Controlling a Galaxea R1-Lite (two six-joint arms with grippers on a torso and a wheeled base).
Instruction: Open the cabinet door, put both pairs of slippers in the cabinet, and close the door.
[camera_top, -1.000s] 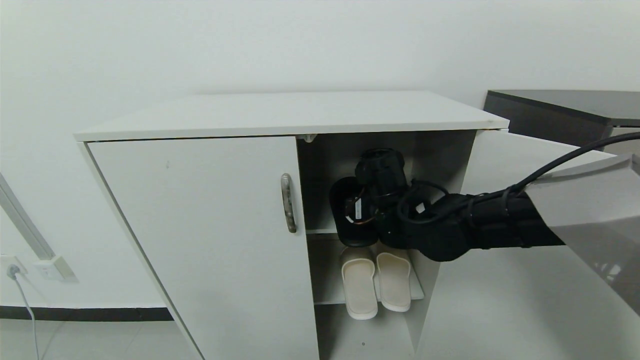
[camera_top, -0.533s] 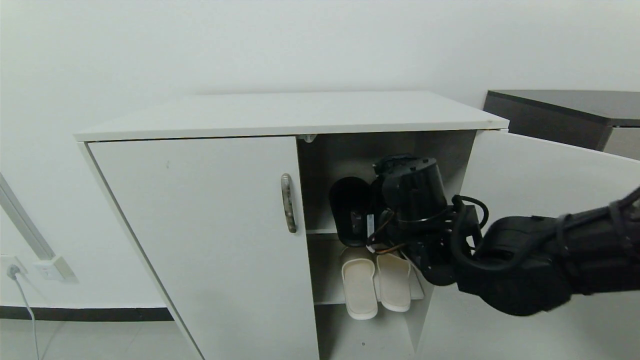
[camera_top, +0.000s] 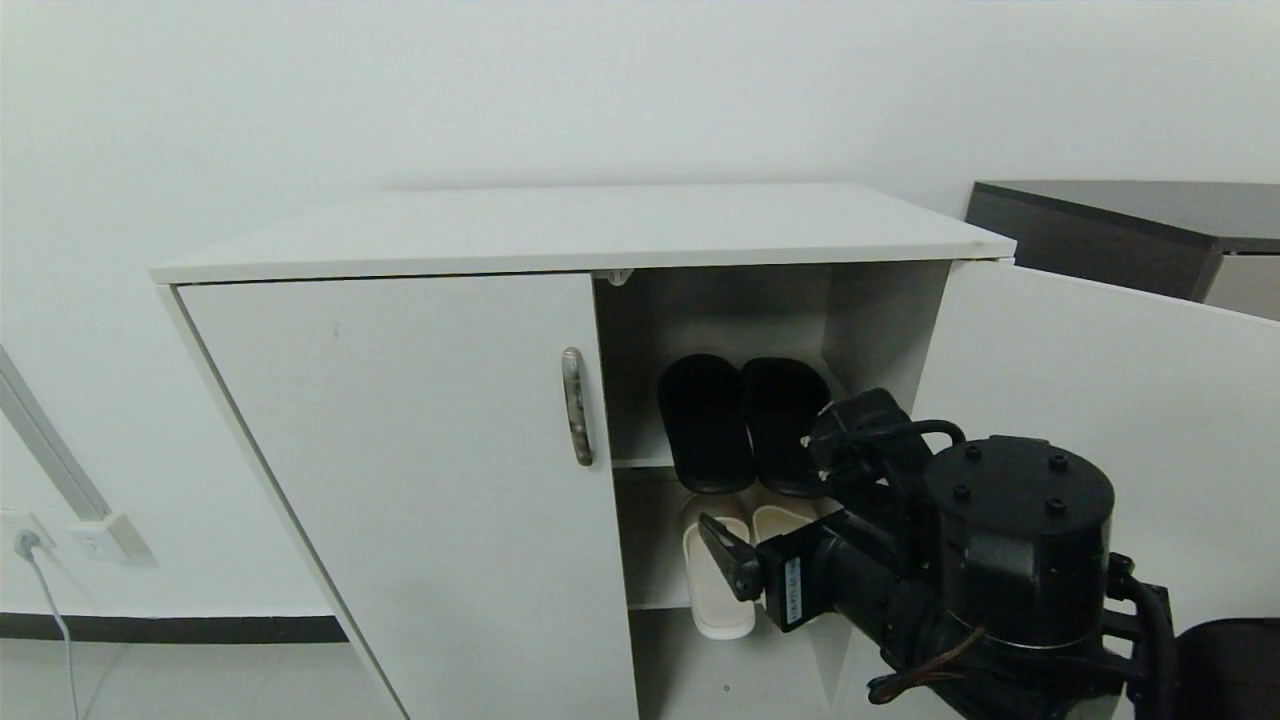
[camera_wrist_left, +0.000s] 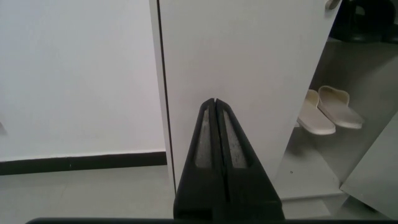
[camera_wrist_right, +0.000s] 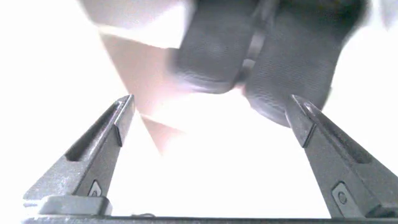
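The white cabinet (camera_top: 590, 230) has its right door (camera_top: 1100, 380) swung open and its left door (camera_top: 400, 450) closed. A pair of black slippers (camera_top: 742, 422) lies side by side on the upper shelf, and a pair of white slippers (camera_top: 720, 585) on the shelf below. My right gripper (camera_top: 745, 555) hangs open just outside the opening, in front of the white pair, holding nothing. In the right wrist view the black slippers (camera_wrist_right: 261, 50) lie beyond the spread right gripper (camera_wrist_right: 211, 102). My left gripper (camera_wrist_left: 214, 124) is shut and empty, low in front of the closed door; the white slippers (camera_wrist_left: 329, 109) lie off to one side.
A metal handle (camera_top: 573, 405) sits on the closed left door's edge. A dark table (camera_top: 1130, 220) stands behind the open door at the right. A wall socket with a cable (camera_top: 30, 545) is at the lower left, above the floor.
My right arm has pulled back out of the upper shelf, toward the camera. The second black slipper now lies on the shelf beside the first.
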